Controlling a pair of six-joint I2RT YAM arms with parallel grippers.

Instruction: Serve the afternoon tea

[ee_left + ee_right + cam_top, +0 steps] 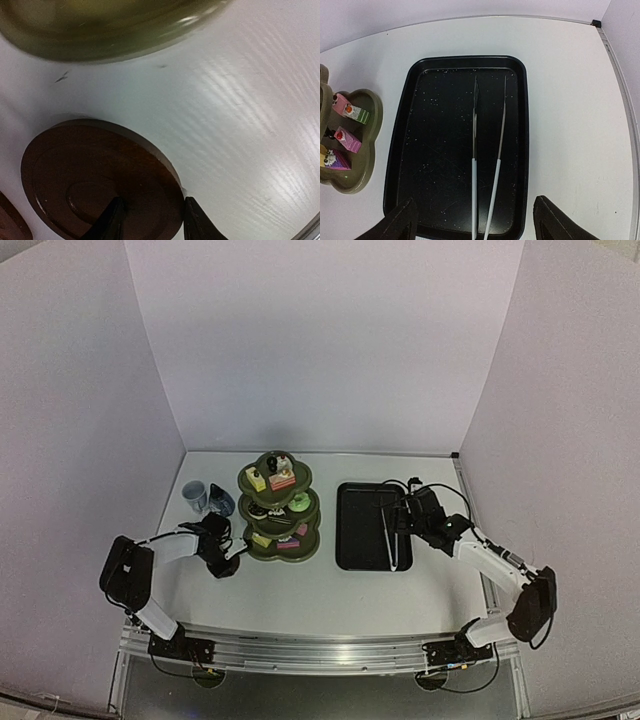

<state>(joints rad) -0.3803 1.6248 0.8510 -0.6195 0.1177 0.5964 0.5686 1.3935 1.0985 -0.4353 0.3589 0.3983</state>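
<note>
Saucer rim between left jaws, beside stand.

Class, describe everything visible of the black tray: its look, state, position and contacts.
The black tray is a shallow rectangle with rounded corners and a raised rim. It looks glossy, like plastic or coated metal, and is flecked with pale specks. It lies flat on the white table, to the right of the olive-green stand and apart from it. A long fork and a thin knife with pale handles lie lengthwise inside it, and nothing else is in it.
</note>
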